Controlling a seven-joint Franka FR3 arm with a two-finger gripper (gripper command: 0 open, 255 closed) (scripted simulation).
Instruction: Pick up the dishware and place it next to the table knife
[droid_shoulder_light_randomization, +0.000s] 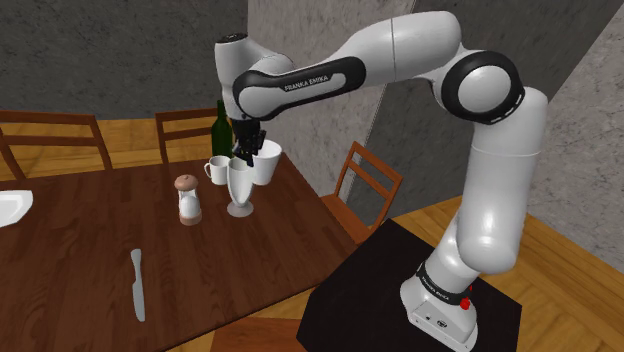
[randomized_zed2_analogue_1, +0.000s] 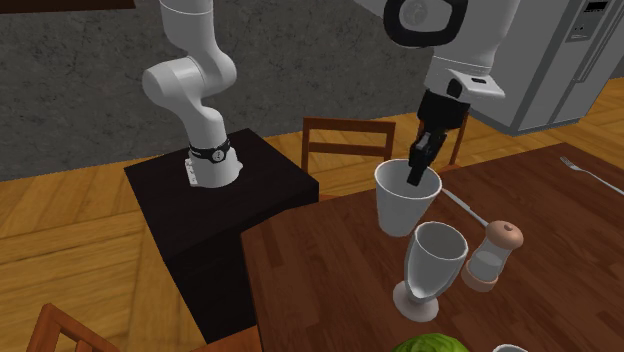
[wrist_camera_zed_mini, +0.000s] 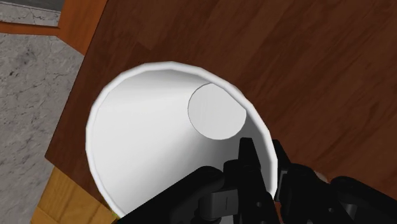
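White, plain tall cup (randomized_zed2_analogue_1: 405, 207), flared at the top, upright near the corner of the dark wood table (droid_shoulder_light_randomization: 70, 265) closest to the black stand (droid_shoulder_light_randomization: 375, 275). Black gripper (randomized_zed2_analogue_1: 417, 172) comes down on it from above: in the wrist view one finger (wrist_camera_zed_mini: 247, 159) is inside the cup, the other outside, w/ the rim wall pinched between them, so the hand is closed narrow on the cup's edge. The cup's base hangs above the table; it shows beside the goblet in the 2nd exterior view.

Shoulder view: clear goblet (droid_shoulder_light_randomization: 240, 189) just in front of the cup, small white mug (droid_shoulder_light_randomization: 217, 169) beside it on the view's left, green bottle (droid_shoulder_light_randomization: 222, 124) behind. Shaker w/ brown top (droid_shoulder_light_randomization: 187, 198) near the goblet, further left.

Table knife (droid_shoulder_light_randomization: 137, 285), grey, lies flat toward the table's near edge, lower left in the shoulder view, well apart from the cup & the other items. White plate (droid_shoulder_light_randomization: 10, 207) cut by the left edge. Wooden chairs (droid_shoulder_light_randomization: 365, 185) around the table.
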